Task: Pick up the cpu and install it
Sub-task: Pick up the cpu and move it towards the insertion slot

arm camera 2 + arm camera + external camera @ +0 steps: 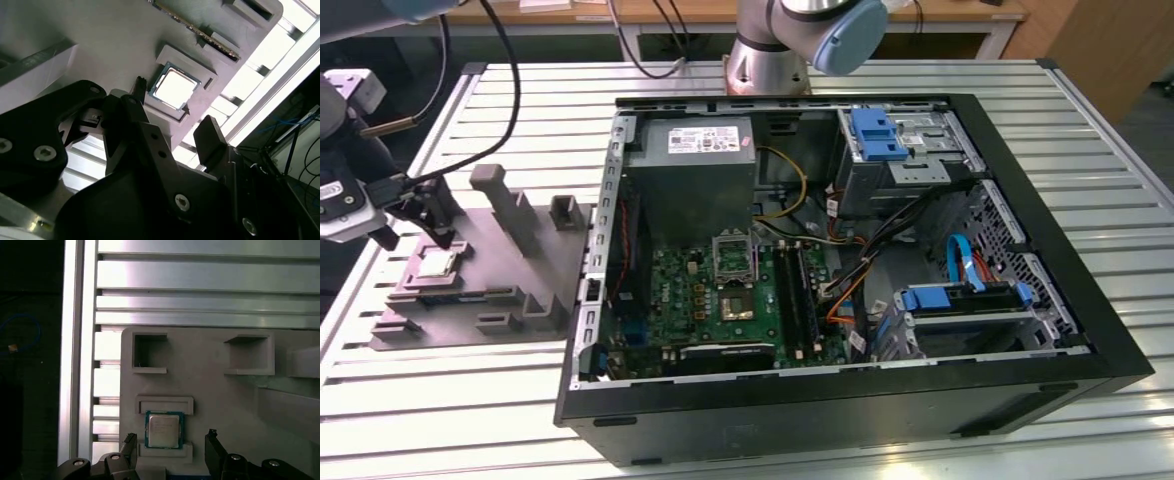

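Note:
The cpu (438,263) is a small square chip with a pale metal top. It lies flat in a shallow pocket of the grey moulded tray (507,290) at the exterior view's left. My gripper (411,238) hangs just above it, open. In both wrist views the cpu (162,430) (172,89) lies between the two black fingertips (131,444), which stand apart on either side and hold nothing. The gripper (171,445) (175,115) does not touch the chip as far as I can see. The motherboard's socket (736,300) lies inside the open computer case (1067,300).
Raised blocks (500,195) stand on the tray to the right of the gripper in the exterior view. The tray rests on a slatted aluminium table (200,280). The case holds a power supply (694,160), drive bays (894,150) and loose cables (854,260). The arm's base (767,60) is behind the case.

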Tool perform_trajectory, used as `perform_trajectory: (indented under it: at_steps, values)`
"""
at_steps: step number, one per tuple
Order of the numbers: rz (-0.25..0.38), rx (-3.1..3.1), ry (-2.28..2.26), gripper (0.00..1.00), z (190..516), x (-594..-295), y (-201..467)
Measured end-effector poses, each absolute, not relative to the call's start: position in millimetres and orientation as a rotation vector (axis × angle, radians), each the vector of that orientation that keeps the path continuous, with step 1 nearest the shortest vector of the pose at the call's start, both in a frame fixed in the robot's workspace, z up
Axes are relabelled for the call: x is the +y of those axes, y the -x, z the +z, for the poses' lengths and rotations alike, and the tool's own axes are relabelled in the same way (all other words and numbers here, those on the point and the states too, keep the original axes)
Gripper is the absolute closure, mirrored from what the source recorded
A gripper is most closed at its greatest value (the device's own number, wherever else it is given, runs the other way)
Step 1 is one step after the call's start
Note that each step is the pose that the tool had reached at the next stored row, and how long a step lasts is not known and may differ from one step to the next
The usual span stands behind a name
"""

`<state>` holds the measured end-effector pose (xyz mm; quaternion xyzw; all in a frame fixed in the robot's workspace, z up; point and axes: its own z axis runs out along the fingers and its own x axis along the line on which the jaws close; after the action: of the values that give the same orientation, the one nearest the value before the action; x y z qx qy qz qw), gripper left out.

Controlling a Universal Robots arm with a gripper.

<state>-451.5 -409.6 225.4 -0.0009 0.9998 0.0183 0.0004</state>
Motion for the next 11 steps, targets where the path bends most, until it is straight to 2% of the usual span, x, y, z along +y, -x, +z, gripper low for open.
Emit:
perform_trajectory:
  at_steps: [11]
  values:
    - [0.058, 3.140, 0.002, 0.35, 207.4, -411.0, 454.5]
